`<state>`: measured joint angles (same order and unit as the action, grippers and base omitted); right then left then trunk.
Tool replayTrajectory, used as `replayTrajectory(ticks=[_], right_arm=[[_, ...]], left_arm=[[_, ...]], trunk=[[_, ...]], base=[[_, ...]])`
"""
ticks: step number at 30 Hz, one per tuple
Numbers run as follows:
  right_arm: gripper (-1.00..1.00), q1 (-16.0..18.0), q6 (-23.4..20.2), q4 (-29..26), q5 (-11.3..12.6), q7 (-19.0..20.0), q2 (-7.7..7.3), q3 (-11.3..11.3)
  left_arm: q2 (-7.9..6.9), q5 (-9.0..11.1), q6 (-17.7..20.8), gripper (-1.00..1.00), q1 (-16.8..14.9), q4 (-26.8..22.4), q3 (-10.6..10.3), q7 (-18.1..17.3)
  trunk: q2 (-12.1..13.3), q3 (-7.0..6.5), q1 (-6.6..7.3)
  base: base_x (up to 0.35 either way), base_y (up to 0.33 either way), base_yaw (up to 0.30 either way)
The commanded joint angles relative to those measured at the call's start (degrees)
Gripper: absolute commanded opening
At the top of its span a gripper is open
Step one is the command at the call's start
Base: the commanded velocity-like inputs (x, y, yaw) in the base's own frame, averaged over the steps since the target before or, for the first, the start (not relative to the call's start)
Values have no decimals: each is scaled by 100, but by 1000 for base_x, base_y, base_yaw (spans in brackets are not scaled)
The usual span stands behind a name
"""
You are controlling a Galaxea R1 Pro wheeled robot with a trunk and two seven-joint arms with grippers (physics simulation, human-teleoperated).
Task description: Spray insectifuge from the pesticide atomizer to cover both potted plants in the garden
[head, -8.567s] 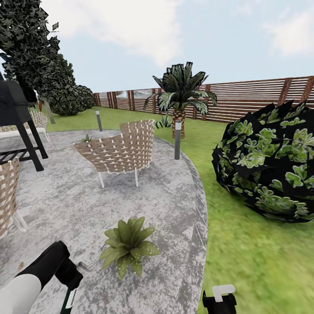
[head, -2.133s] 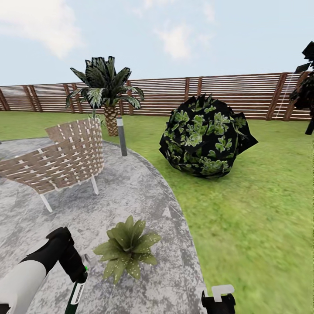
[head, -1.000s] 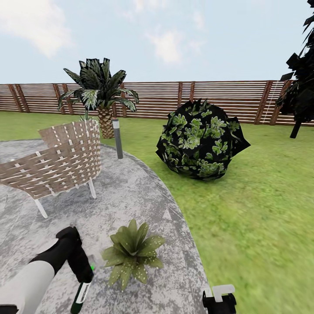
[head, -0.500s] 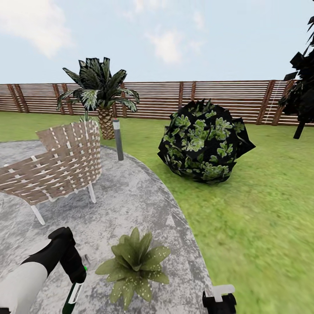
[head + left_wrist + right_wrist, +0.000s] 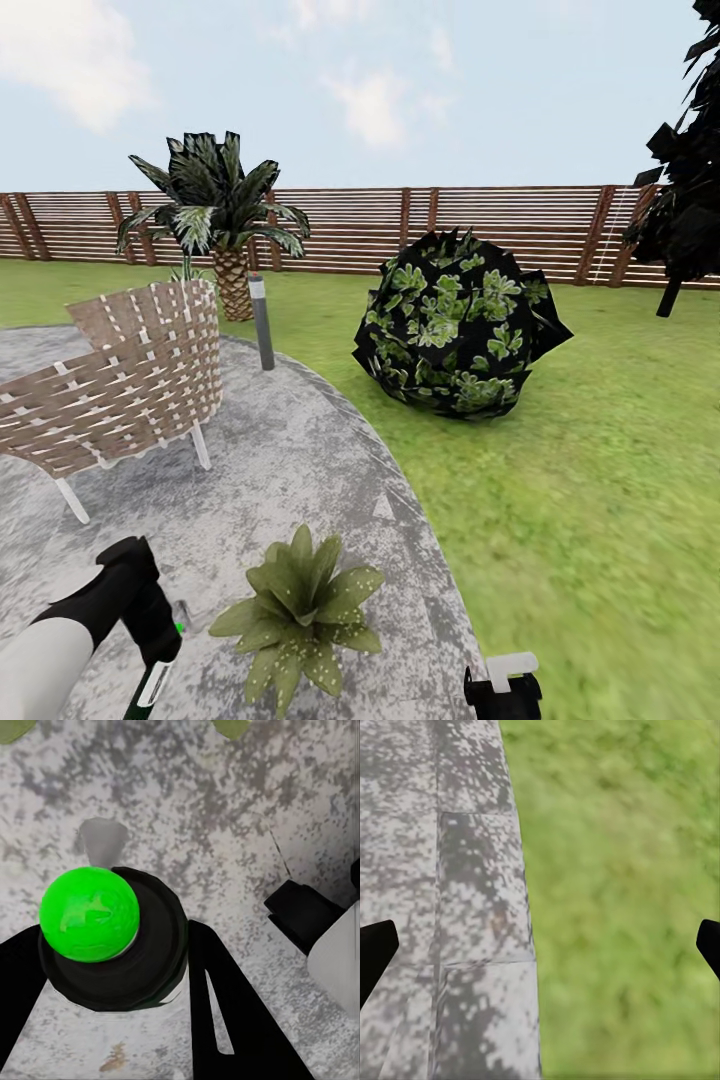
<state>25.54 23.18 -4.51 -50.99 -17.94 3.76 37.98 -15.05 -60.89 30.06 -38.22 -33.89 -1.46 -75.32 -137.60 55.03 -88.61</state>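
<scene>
While I am looking out through the head camera, the left pincer (image 5: 150, 640) is hanging at about seven o'clock, pinching the pesticide atomizer (image 5: 150, 680) by its upper part, with the dark green body and its white label slanting down toward the bottom edge. Just at three o'clock of it, near but apart, one potted plant (image 5: 300, 615) is sitting on the grey stone patio (image 5: 300, 470), its speckled leaves spreading low. A woven chair (image 5: 120, 385) is standing at nine o'clock, a short grey post (image 5: 261, 322) and a palm (image 5: 215, 215) are rising behind it, and a dark bush (image 5: 455, 330) is sitting on the lawn (image 5: 580, 480) before the slat fence (image 5: 480, 225). The right pincer (image 5: 503, 685) is peeking in at five o'clock.

Through the left wrist camera, I am seeing the atomizer's black head with a bright green cap (image 5: 88, 913) sitting between the black fingers (image 5: 232, 1012), which are pressing in on it, and the thin grey trigger (image 5: 101, 840) is pointing toward the patio stone beyond.

Through the right wrist camera, I am seeing two black fingertips (image 5: 375, 949) standing wide apart at either side, spread with nothing between them, above the line where the patio edge is meeting the grass.
</scene>
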Motion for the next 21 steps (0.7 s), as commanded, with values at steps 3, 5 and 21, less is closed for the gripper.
replayTrajectory(ticks=[3,5,21], right_arm=[[100,3,11,3,-65,-26,2,43],[100,3,11,3,-66,-22,2,43],[100,3,11,9,-69,-17,2,43]], left_arm=[[39,71,51,-100,-2,67,9,-15],[54,164,-32,-100,-2,205,13,17],[51,225,-408,-100,-121,347,17,891]], trunk=[[-2,6,1],[-2,6,1],[-2,6,1]], base=[[0,0,0],[0,0,0],[0,0,0]])
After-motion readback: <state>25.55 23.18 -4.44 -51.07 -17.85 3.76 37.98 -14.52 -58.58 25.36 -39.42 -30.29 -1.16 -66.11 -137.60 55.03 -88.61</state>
